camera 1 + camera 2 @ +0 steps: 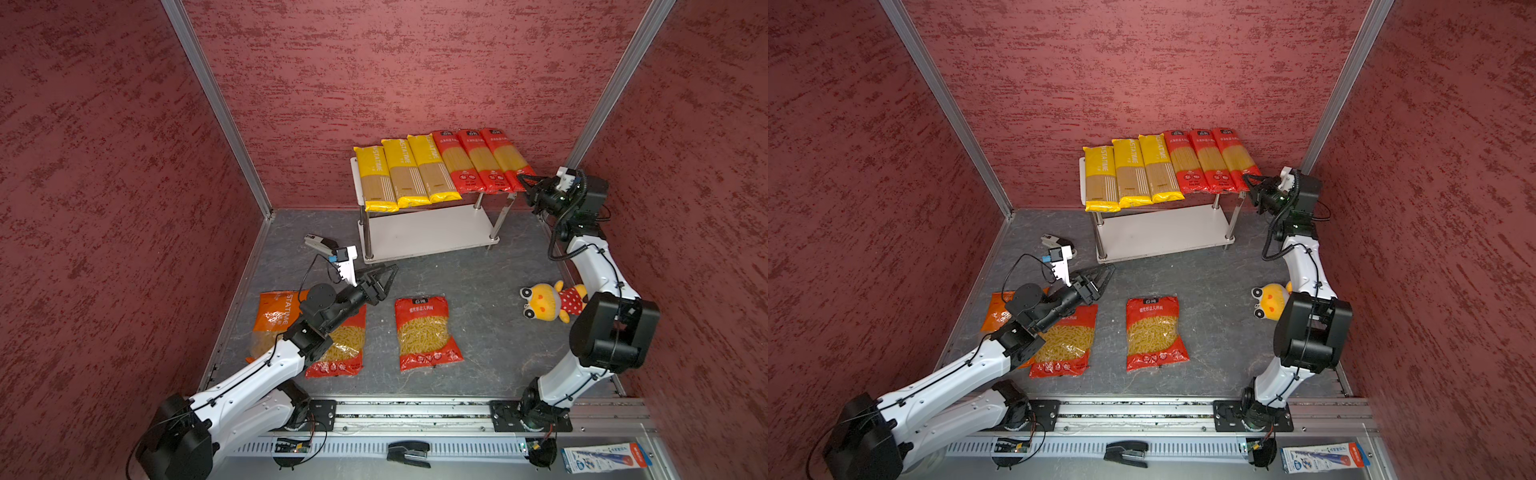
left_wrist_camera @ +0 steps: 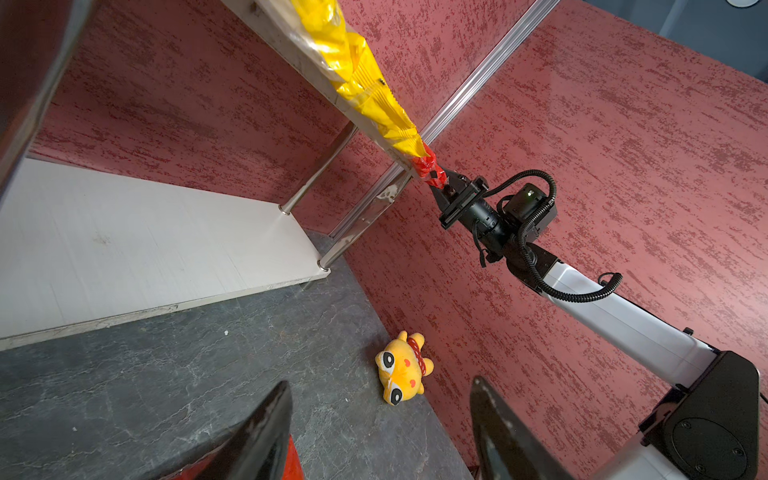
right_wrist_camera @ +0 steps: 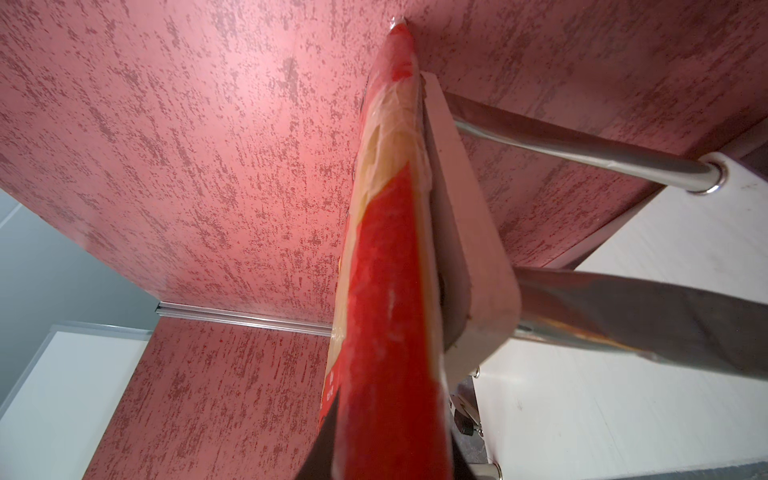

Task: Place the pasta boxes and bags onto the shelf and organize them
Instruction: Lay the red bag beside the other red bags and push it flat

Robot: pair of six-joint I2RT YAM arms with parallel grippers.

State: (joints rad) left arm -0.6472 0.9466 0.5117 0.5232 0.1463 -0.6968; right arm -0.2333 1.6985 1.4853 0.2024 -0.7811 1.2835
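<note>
Table [image 1: 490,291]: 1, dark grey stone-look top, carrying everything but the last two entries.

Shelf [image 1: 428,232]: 1, two white boards on chrome posts, at the back of the table. The lower board is bare.

Yellow spaghetti packs [image 1: 405,172]: 3, long, side by side on the left half of the top board. "ASTATIME" runs lengthwise in white.

Red spaghetti packs [image 1: 482,162]: 3, long, side by side on the right half of the top board. Their Chinese lettering is too small to read.

Red short-pasta bags [image 1: 426,332]: 2, flat on the table in front of the shelf, with a dark logo patch and Chinese text.

Orange short-pasta bag [image 1: 272,316]: 1, flat on the table at far left, partly under the left arm. "STATIME" is legible.

Left end effector [image 1: 388,276]: 1, jaws spread, empty, above the table by the shelf's front left corner.

Right end effector [image 1: 523,180]: 1, pinched on the near end of the rightmost red spaghetti pack [image 1: 508,160].

Plush toy [image 1: 548,301]: 1, yellow, red dotted body, on the table at right.

Carton [image 1: 604,457]: 1, blue-white, red end, print unreadable, on the front ledge.

Stapler [image 1: 409,454]: 1, black, on the front ledge.
</note>
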